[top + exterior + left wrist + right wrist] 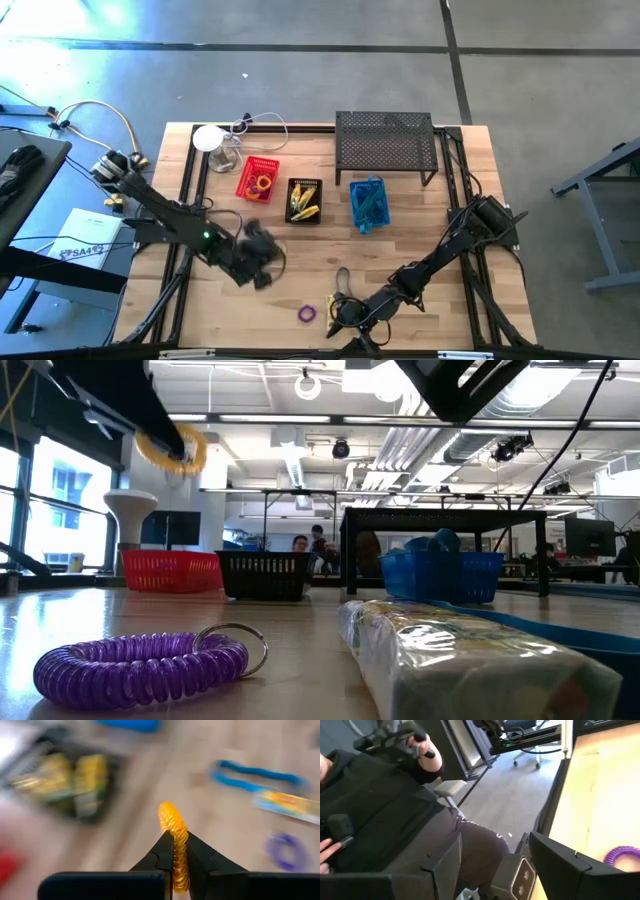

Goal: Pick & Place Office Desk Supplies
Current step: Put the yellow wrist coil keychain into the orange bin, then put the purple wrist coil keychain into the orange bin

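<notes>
The left tool [175, 851], clenched on a yellow coil ring [173, 827], should carry it level over the red basket [257, 179] before releasing; the right tool [495, 865] stands released.

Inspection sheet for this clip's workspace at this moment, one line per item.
Surface: wooden table, framed by dark rails.
Job's things: red basket, black basket, blue basket in a row; purple coil ring loose at the near edge; a wrapped packet beside it.
Clutter: black mesh shelf; white round object.
Grippers: left end effector shut on the orange coil ring, raised above the table; right end effector open, near the purple ring, holding nothing.
Cables: looped by the white object and off the table's left.
Surroundings: seated person at the table's near edge; people in the room behind.
</notes>
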`<move>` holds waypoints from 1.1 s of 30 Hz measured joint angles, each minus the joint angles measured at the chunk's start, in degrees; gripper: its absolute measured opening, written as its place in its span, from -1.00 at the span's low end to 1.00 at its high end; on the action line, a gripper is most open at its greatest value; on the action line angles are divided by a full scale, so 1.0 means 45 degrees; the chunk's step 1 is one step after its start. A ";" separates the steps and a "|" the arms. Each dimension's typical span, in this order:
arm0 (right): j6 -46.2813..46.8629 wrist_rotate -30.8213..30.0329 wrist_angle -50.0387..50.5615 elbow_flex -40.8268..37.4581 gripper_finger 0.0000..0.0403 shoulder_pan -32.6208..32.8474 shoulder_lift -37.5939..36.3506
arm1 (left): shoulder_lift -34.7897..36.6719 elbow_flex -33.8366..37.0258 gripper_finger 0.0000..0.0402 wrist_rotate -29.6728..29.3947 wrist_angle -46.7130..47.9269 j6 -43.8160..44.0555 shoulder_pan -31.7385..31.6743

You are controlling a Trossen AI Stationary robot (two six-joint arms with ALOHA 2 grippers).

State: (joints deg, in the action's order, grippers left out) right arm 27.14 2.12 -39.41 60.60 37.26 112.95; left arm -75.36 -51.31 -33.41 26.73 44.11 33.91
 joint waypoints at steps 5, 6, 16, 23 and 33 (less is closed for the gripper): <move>-0.0034 -0.0669 0.0041 0.0000 0.10 0.0256 -0.0002 | 0.0860 0.0005 -0.93 -0.1979 0.3170 0.2166 -0.0805; -0.0051 -0.0764 0.0047 0.0000 0.10 0.0308 -0.0005 | 0.0938 0.0005 -0.93 -0.2047 0.3480 0.2252 -0.1096; 0.0556 -0.0931 0.0051 0.0000 0.10 0.0333 -0.0005 | 0.0939 0.0015 -0.93 -0.1332 0.4633 -0.0347 -0.5199; 0.1016 -0.1605 0.0056 0.0000 0.10 0.0719 -0.0005 | 0.0939 0.0015 -0.87 -0.0091 0.4651 -0.1704 -0.7259; 0.1053 -0.3561 0.0051 0.0000 0.10 0.1577 -0.0005 | 0.0939 0.0015 -0.70 -0.0293 0.4661 -0.2966 -0.9177</move>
State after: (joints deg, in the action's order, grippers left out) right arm 31.88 -13.90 -39.18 60.60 44.36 112.92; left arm -71.13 -51.24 -34.73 47.70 30.76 -7.38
